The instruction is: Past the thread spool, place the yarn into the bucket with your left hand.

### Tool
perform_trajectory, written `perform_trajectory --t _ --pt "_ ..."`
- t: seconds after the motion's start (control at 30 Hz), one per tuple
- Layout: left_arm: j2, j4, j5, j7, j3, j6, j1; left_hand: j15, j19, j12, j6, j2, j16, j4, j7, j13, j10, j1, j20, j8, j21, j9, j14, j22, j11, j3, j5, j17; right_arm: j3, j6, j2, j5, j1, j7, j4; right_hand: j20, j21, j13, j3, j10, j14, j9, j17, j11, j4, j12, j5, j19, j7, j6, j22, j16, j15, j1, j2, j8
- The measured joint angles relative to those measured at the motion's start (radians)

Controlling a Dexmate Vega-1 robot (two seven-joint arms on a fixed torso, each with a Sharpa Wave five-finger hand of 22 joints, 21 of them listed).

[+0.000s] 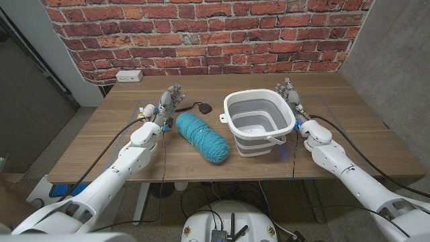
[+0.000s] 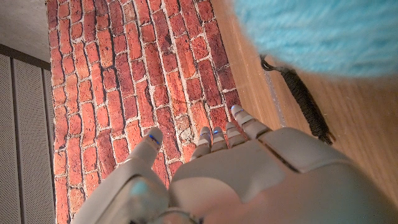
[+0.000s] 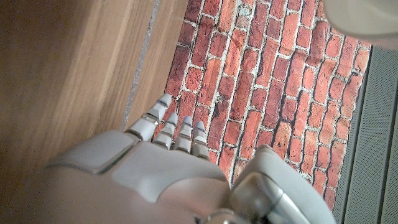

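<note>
Left hand (image 1: 168, 106) stands open, empty, beside the yarn (image 1: 202, 136) — a loose grasp could drop it short of the bucket (image 1: 259, 122).

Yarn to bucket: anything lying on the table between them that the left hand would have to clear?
In the head view, only bare tabletop separates the yarn from the bucket. The black spool sits behind the yarn, off that line.

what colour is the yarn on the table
Teal blue; the yarn shows best in the head view.
</note>
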Motion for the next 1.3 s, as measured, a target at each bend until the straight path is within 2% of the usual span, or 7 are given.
perform_trajectory --t 0.33,0.4,0.67,0.7,0.97,1.0,1.3 --pt "0.013 -0.054 0.014 0.032 -0.002 0.015 0.019 0.0 0.0 0.0 0.0 0.0 0.0 -0.003 0.0 0.0 0.004 0.0 0.0 0.0 0.0 0.0 0.0 0.0 0.004 0.003 0.0 0.0 -0.001 0.034 0.003 -0.006 0.008 0.022 0.028 0.0 0.0 0.0 0.0 0.0 0.0 0.0 -0.003 0.0 0.0 0.0 0.004 0.0 0.0 0.0 0.0 0.0 0.0 0.0 0.0 0.0" --pt "0.017 -0.067 0.017 0.04 -0.003 0.02 0.025 0.0 0.0 0.0 0.0 0.0 0.0 -0.003 0.0 0.0 0.004 0.0 0.0 0.0 0.0 0.0 0.0 0.0 0.004 0.003 0.0 0.0 0.0 0.037 0.003 -0.006 0.008 0.023 0.031 0.0 0.0 0.0 0.0 -0.001 -0.001 0.0 -0.007 -0.001 0.0 0.0 0.004 0.0 -0.01 -0.003 0.0 0.0 -0.001 0.0 0.0 0.0" --pt "0.026 -0.091 0.027 0.06 -0.005 0.027 0.035 0.0 0.005 0.0 0.0 0.0 0.0 -0.008 0.0 0.0 0.004 0.0 -0.005 0.004 0.0 0.0 0.0 0.0 0.004 0.008 0.0 0.0 0.007 0.041 0.002 -0.006 0.003 0.022 0.033 -0.006 0.0 0.0 0.01 -0.006 -0.004 0.0 -0.012 -0.006 -0.001 0.0 0.004 -0.006 -0.012 -0.006 0.0 0.0 -0.004 0.0 0.0 0.0" --pt "0.036 -0.113 0.028 0.06 -0.008 0.028 0.046 0.0 0.005 0.0 0.0 0.0 0.0 -0.008 0.0 0.0 0.004 0.0 -0.005 0.004 0.0 0.0 0.0 0.0 0.004 0.008 0.0 0.0 0.007 0.044 0.002 -0.007 0.003 0.014 0.034 -0.006 0.0 0.0 0.012 -0.006 -0.004 0.0 -0.013 -0.006 -0.003 0.0 0.004 -0.006 -0.012 -0.006 0.0 0.0 -0.004 0.0 0.0 0.0" --pt "0.036 -0.113 0.048 0.061 -0.008 0.013 0.046 0.0 0.005 0.0 0.003 0.004 0.0 -0.012 -0.003 0.0 0.008 0.004 -0.005 0.004 0.0 0.0 0.0 0.0 0.0 0.01 0.0 0.0 0.012 0.044 -0.001 -0.007 -0.005 0.014 0.032 -0.006 0.0 0.0 0.016 -0.006 0.001 0.0 -0.02 -0.006 -0.007 0.0 0.011 -0.006 -0.012 -0.006 0.0 0.0 -0.008 0.0 0.0 0.0" --pt "0.059 -0.138 0.051 0.06 -0.015 0.008 0.06 0.0 0.005 0.0 0.003 0.004 0.0 -0.014 -0.003 0.0 0.008 0.004 -0.005 0.004 0.0 0.0 0.0 0.0 0.0 0.008 0.0 0.0 0.014 0.047 -0.001 -0.012 -0.007 -0.01 0.031 -0.006 0.0 0.0 0.016 -0.006 0.002 0.0 -0.021 -0.006 -0.007 0.0 0.011 -0.006 -0.012 -0.006 0.0 0.0 -0.009 0.0 0.0 0.0" --pt "0.091 -0.158 0.077 0.031 -0.019 -0.024 0.064 -0.007 0.011 0.001 0.013 0.009 0.0 -0.034 -0.013 0.0 0.013 0.009 0.0 0.008 0.008 0.0 0.007 0.0 -0.006 0.008 0.0 -0.003 0.016 0.051 0.005 -0.019 -0.015 -0.038 0.023 -0.006 0.006 -0.003 0.023 -0.006 0.002 0.0 -0.026 -0.006 -0.008 0.0 0.012 -0.006 -0.012 -0.006 0.0 0.0 -0.009 0.0 0.0 0.0"
